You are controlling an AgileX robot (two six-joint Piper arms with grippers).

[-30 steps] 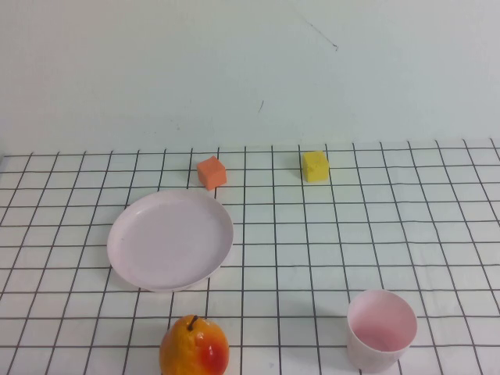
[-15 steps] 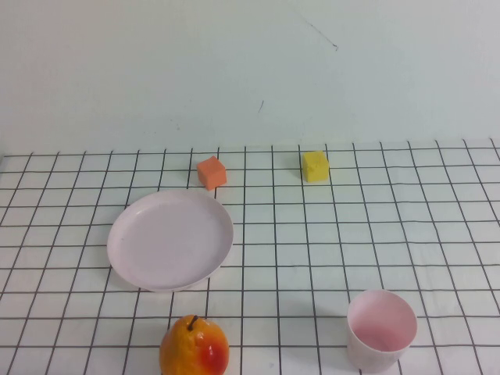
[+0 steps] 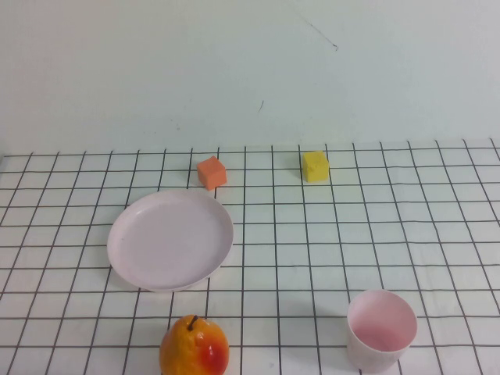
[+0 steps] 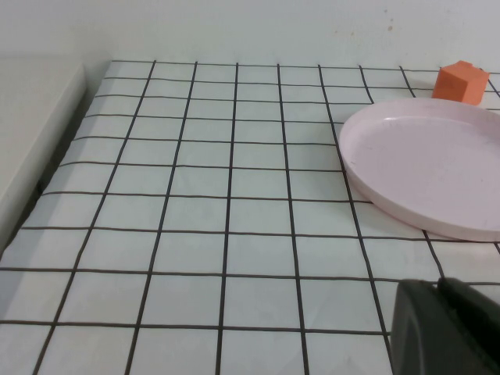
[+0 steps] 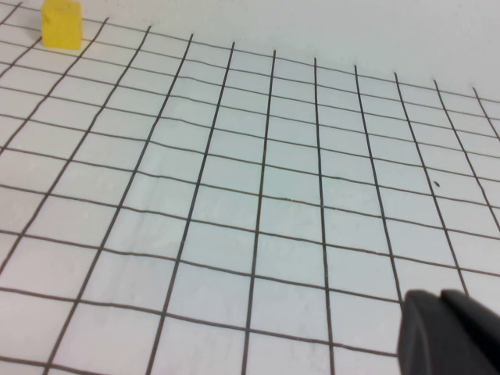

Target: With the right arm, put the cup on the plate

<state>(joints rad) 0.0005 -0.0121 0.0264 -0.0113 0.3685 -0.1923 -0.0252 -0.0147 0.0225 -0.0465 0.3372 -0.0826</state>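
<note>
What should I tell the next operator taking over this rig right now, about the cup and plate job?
Left gripper: parked near the plate's side, only a dark edge shows in its wrist view.
Right gripper: parked over bare grid, far from the cup, only an edge shows.
Cup: upright at the near right, untouched.
Plate: left of centre, nothing on it.
Done: nothing.
Left: reach, grasp the cup, carry it left and set it on the plate.

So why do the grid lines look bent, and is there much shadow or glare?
High view: even, soft light; the cup and plate throw only faint shadows, no glare. Left wrist view: lines fan out with perspective, and the left gripper is a dark blur in the corner. Right wrist view: lines bow slightly, and the right gripper is equally blurred.
</note>
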